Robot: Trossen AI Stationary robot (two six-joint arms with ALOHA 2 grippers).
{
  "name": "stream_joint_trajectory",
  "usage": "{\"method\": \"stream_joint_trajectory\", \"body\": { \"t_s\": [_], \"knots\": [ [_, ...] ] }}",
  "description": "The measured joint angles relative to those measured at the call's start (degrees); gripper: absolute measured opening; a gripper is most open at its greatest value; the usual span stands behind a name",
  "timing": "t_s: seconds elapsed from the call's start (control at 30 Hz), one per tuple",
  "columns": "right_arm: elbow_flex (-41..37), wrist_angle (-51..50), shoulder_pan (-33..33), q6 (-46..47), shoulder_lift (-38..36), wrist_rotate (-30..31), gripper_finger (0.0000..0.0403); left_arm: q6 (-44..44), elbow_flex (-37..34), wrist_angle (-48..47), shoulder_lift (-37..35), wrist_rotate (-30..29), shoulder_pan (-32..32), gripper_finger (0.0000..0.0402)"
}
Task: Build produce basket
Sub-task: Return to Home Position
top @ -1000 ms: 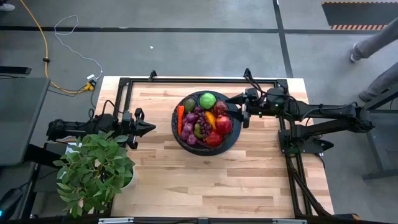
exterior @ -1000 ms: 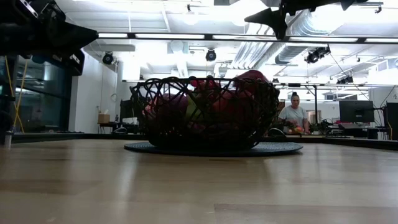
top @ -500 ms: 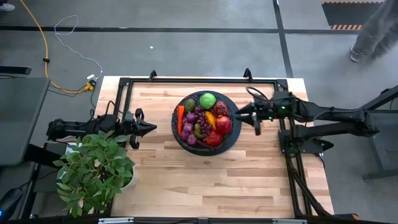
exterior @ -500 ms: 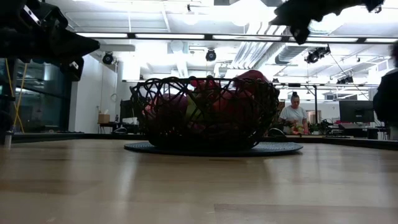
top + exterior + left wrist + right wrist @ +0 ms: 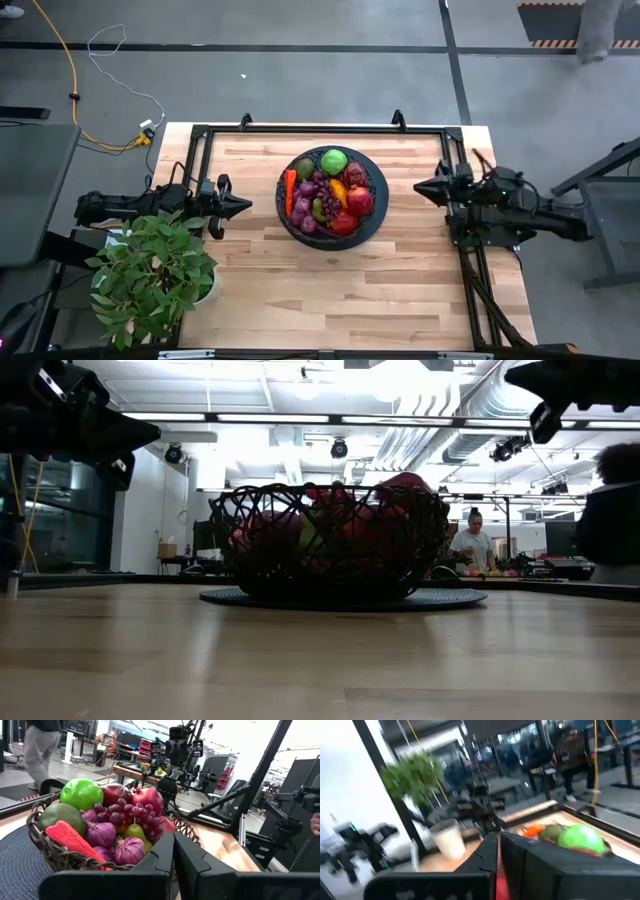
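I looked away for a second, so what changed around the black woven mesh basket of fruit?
The right gripper pulled back from the round black mesh basket's right rim to the wooden table's right edge, carrying nothing. The left gripper stayed at the left side; the basket and its toy produce did not move.

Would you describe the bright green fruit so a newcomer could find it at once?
On the wooden table, find the round black mesh basket. In the high view, the bright green fruit sits at its top edge. It alone is glossy lime green; the neighbouring green fruit is duller.
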Motion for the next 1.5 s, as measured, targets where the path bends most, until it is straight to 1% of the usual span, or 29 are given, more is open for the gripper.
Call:
{"method": "stream_joint_trajectory", "body": {
  "t_s": [0.17,0.27,0.33,0.4,0.5,0.67,0.77,0.87,1.0,1.1,1.17,1.5],
  "knots": [
    [-6.1,7.8,3.4,5.0,-5.1,-0.2,0.0001,0.0,0.0,0.0,0.0,0.0,0.0,0.0005],
    [-10.4,11.1,6.4,4.2,-6.9,2.9,0.0000,0.0,0.0,0.0,0.0,0.0,0.0,0.0005],
    [-12.2,11.0,7.7,2.4,-7.7,5.8,0.0000,0.0,0.0,0.0,0.0,0.0,0.0,0.0005],
    [-13.0,10.9,8.1,0.8,-7.7,7.3,0.0000,0.0,0.0,0.0,0.0,0.0,0.0,0.0005],
    [-13.4,8.8,8.1,-0.9,-7.6,6.9,0.0000,0.0,0.0,0.0,0.0,0.0,0.0,0.0005],
    [-14.5,3.2,8.1,-2.7,-7.6,4.5,0.0000,0.0,0.0,0.0,0.0,0.0,0.0,0.0005],
    [-16.1,2.8,8.1,-4.4,-7.7,2.9,0.0000,0.0,0.0,0.0,0.0,0.0,0.0,0.0005],
    [-16.8,4.2,8.1,-5.3,-7.1,2.9,0.0000,0.0,0.0,0.0,0.0,0.0,0.0,0.0005],
    [-16.9,4.0,8.1,-8.0,-7.0,6.0,0.0000,0.0,0.0,0.0,0.0,0.1,0.0,0.0005],
    [-16.9,4.0,8.1,-10.7,-6.6,6.2,0.0000,0.0,0.0,0.0,0.0,0.1,0.0,0.0005],
    [-16.9,4.0,8.1,-9.9,-6.7,6.2,0.0000,0.0,0.0,0.0,0.0,0.1,0.0,0.0005],
    [-16.9,4.0,8.1,0.6,-6.7,6.1,0.0000,0.0,0.0,0.0,0.0,0.1,0.0,0.0005]
  ]
}}
